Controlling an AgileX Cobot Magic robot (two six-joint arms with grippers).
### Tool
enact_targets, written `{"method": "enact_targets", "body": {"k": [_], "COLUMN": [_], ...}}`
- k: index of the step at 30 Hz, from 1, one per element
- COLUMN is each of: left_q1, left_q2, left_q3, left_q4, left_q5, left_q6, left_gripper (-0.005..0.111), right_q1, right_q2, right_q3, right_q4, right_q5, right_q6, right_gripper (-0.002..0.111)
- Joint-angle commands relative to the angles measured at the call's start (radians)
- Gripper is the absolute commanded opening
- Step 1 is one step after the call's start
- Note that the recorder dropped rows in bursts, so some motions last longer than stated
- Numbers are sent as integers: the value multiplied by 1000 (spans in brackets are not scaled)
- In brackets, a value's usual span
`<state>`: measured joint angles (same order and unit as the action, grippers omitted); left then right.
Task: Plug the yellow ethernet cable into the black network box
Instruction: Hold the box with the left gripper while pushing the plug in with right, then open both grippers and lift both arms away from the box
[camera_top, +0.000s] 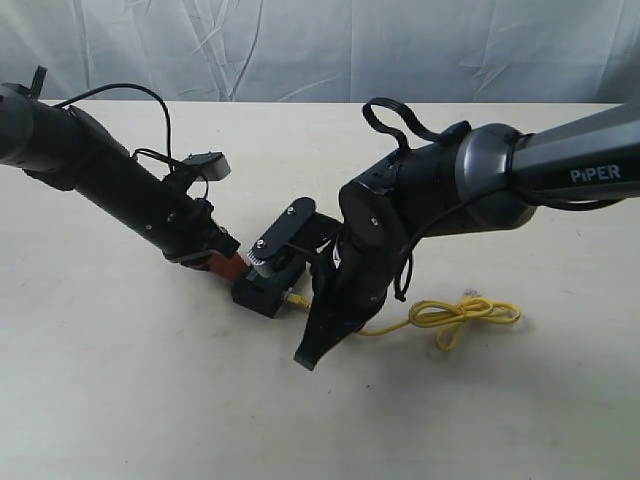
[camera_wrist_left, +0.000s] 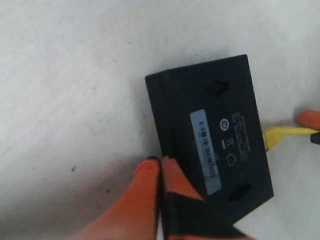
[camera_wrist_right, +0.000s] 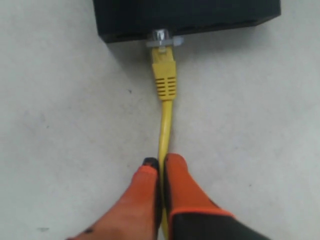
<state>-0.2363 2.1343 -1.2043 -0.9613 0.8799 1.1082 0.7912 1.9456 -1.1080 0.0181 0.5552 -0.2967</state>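
Right wrist view looks down the yellow ethernet cable (camera_wrist_right: 165, 125): a thin bright-yellow cord ending in a ribbed yellow boot and a small clear plug, whose tip sits at a port in the side wall of the black network box (camera_wrist_right: 185, 15). The right gripper (camera_wrist_right: 159, 162) has its orange fingers pinched together on the cord a little way behind the boot. From the exterior view, the rest of the cable trails away to a loose knot lying on the pale table (camera_top: 120, 400). The box is a small flat black rectangle with a white barcoded label strip on its upper face. The left gripper (camera_wrist_left: 160, 167) is closed with nothing between its fingers, its tips right against the box's long side.
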Motion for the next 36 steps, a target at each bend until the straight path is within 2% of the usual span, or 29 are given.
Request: {"method": "enact_targets", "body": {"k": [1,11,18,22,28,32,34,36], "left_q1": [-5,-5,-5,-5,-1,32,53,75], "left_q2": [7,7,7,7,7,-8,-35,-79], "left_q3": [-1,-1,-1,-1,-2,-4,-4,-4], "left_q4": [-2,12,17,17,19,23,37,74], "left_q5": [51,44,44,44,33,18,-4,-29], "left_q6": [1,1,1,1,1,-26,-76,-115], "left_gripper": [0,0,0,0,0,0,0,0], "right_q1": [0,0,0,0,0,-4,-4,-4], "right_q2": [-5,-20,-20,-23,-78,-128,-150,-173], "right_q3": [-5,-5,-5,-5,-5,-5,-5,-5], "right_q4": [13,10,10,10,10,7,7,9], "right_q5": [-65,-43,-43,-43,-21,-6,-6,-3], "right_q6": [1,1,1,1,1,10,19,33], "right_gripper": [-1,1,43,52,52,49,41,27]}}
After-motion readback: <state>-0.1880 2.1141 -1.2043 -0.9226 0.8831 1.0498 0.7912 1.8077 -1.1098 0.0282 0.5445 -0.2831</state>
